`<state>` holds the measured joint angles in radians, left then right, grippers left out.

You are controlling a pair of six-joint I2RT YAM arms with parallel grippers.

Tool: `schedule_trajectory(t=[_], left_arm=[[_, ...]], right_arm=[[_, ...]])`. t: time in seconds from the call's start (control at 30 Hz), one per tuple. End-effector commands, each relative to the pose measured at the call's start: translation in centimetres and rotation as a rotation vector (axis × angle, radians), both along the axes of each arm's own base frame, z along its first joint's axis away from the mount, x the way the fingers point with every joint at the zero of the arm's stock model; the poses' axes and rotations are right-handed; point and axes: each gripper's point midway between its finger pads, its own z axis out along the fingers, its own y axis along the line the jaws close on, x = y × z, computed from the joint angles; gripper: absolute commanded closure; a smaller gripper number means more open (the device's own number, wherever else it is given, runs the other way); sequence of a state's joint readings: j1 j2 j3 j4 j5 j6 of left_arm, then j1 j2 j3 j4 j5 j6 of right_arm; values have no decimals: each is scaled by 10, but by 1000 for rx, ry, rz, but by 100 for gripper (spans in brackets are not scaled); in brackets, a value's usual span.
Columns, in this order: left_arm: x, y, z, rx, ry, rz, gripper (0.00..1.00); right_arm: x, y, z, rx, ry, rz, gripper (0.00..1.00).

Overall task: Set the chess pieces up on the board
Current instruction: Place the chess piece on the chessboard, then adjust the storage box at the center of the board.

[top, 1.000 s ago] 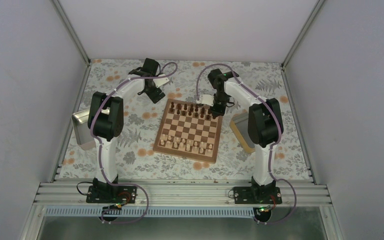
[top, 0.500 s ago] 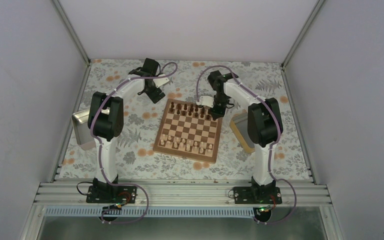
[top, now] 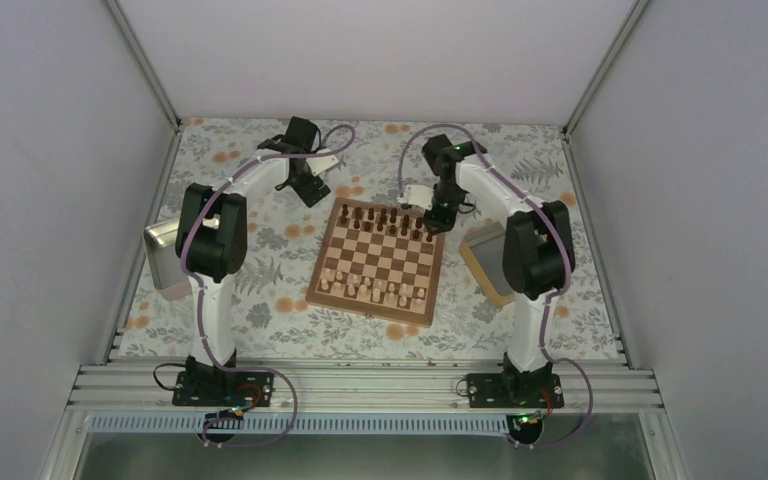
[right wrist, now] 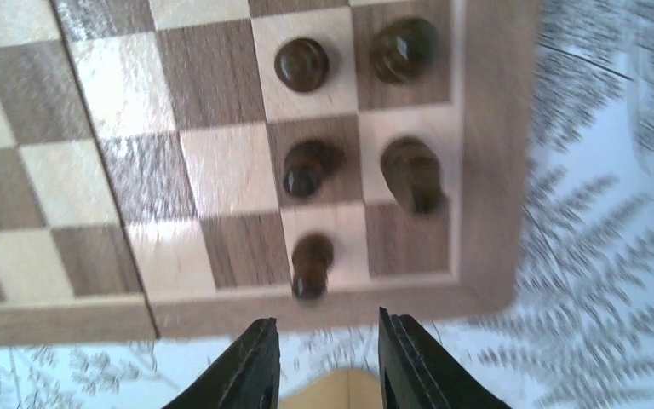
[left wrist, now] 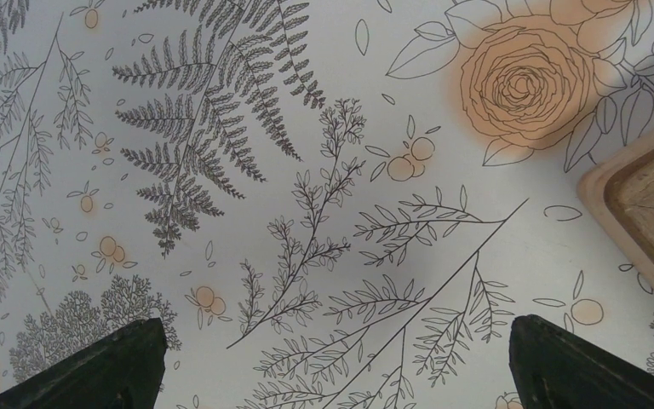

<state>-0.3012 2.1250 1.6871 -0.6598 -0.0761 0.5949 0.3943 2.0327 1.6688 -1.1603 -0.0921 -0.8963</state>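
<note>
The board (top: 380, 262) lies in the middle of the table. Dark brown chess pieces (top: 385, 219) stand in its two far rows, and pale chessmen stand in the near rows. My right gripper (top: 438, 216) hovers over the board's far right corner. In the right wrist view it (right wrist: 328, 345) is open and empty, just off the board's edge (right wrist: 306, 308). Several dark pieces show there, the nearest (right wrist: 311, 264) just ahead of the fingertips. My left gripper (top: 312, 192) is beyond the far left corner. In its wrist view it (left wrist: 345, 366) is wide open and empty above the cloth.
A metal tray (top: 160, 255) sits left of the board behind the left arm. A tan-rimmed tray (top: 485, 262) sits right of the board beside the right arm. A flower-patterned cloth (left wrist: 306, 170) covers the table. The board's corner (left wrist: 639, 213) shows at the right of the left wrist view.
My right arm has shifted a little to the right and back from the board's far right corner; its wrist view is blurred. The left arm has not moved.
</note>
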Motion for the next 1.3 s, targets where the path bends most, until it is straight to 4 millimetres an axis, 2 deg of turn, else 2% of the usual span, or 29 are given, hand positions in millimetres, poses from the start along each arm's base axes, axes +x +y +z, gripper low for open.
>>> schedule_trajectory(t=[0.0, 0.13, 0.2, 0.27, 0.37, 0.4, 0.47, 0.53, 0.63, 0.77, 0.9, 1.17, 1.27], left_arm=[[1, -1, 15, 2, -37, -13, 0], [3, 4, 28, 2, -61, -3, 0], [5, 7, 33, -1, -73, 3, 0], [5, 9, 31, -2, -69, 8, 0], [3, 9, 23, -3, -56, 7, 0], [3, 8, 22, -4, -54, 6, 0], [3, 8, 22, -7, -53, 6, 0], [3, 7, 25, -10, -59, 6, 0], [2, 7, 25, -14, -60, 7, 0], [0, 8, 23, -10, -58, 6, 0], [0, 9, 21, -7, -57, 9, 0], [0, 11, 15, -8, -48, 10, 0], [0, 13, 11, -11, -37, 12, 0]], right_arm=[[-3, -42, 58, 7, -91, -95, 67], [-17, -127, 78, -85, -155, -213, 63], [-30, -162, 77, -121, -182, -226, 56], [-40, -187, 73, -175, -239, -165, 51], [-40, -219, 79, -245, -375, -52, 49], [-39, -220, 85, -237, -398, 20, 48], [-43, -236, 98, -234, -441, 159, 48], [-38, -250, 106, -266, -507, 244, 48], [-31, -271, 98, -339, -527, 314, 48], [-28, -284, 78, -338, -513, 395, 49], [-32, -286, 62, -344, -533, 510, 49], [-47, -281, 47, -324, -459, 631, 50], [-60, -279, 43, -311, -403, 661, 52]])
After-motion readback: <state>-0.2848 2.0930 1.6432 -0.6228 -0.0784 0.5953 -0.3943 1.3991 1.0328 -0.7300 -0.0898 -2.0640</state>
